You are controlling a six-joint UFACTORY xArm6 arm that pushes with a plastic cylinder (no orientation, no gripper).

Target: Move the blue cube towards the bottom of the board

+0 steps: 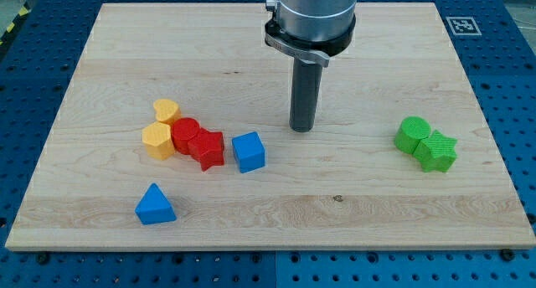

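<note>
Wooden board [276,204]: my tip [301,129], touching nothing, stands above-right of the blue cube [249,151]; arm cropped at top.

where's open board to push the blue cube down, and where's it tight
Open: the strip below the blue cube, between the blue triangle and the green blocks. Tight: the cube's left, where red and yellow blocks cluster. My tip stands upper right.
</note>
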